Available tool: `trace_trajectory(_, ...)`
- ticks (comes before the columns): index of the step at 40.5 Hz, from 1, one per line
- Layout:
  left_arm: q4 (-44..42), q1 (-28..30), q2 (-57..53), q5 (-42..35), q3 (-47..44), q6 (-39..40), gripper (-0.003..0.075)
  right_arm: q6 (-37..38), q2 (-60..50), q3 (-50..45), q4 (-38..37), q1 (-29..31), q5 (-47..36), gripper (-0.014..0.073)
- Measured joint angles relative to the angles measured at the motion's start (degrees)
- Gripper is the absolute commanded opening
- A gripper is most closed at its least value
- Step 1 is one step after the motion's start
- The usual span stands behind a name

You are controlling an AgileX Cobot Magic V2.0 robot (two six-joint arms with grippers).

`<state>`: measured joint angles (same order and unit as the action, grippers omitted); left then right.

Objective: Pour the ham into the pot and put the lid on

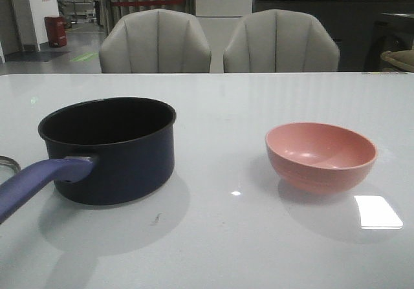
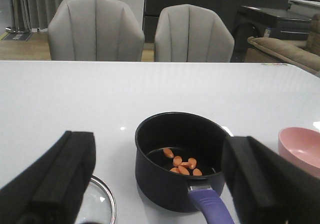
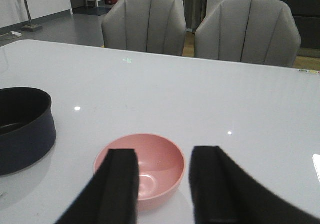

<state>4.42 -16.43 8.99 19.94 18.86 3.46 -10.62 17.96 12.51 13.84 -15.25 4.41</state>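
The dark navy pot (image 1: pixel 110 150) stands on the left of the table, its purple-blue handle (image 1: pixel 39 182) pointing toward the front left. In the left wrist view the pot (image 2: pixel 177 159) holds several orange-pink ham pieces (image 2: pixel 182 165). The glass lid (image 2: pixel 97 204) lies flat on the table beside the pot; only its silver rim shows at the left edge of the front view (image 1: pixel 8 165), and its knob is out of view. My left gripper (image 2: pixel 160 189) is open and empty, near the pot's handle. My right gripper (image 3: pixel 162 184) is open and empty near the empty pink bowl (image 3: pixel 142 169).
The salmon-pink bowl (image 1: pixel 321 155) stands upright on the right of the table. Two grey chairs (image 1: pixel 155 43) (image 1: pixel 281 43) stand behind the far table edge. A bright light patch (image 1: pixel 378 211) reflects off the table at the front right.
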Motion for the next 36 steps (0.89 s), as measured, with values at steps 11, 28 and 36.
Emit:
trace_trajectory(11, 0.00, 0.00, 0.00, -0.11, 0.00, 0.00, 0.0553, 0.00, 0.00, 0.00, 0.10, 0.00, 0.11, 0.0147)
trace_trajectory(28, -3.68, 0.00, 6.58, 8.74, 5.34, 1.13, 0.0578, 0.00, 0.00, 0.00, 0.12, 0.00, 0.11, 0.0147)
trace_trajectory(36, -10.96, 3.02, 16.09, 12.23, 10.23, 11.64, 0.0612, 0.00, 0.00, 0.00, 0.12, 0.00, 0.11, 0.0147)
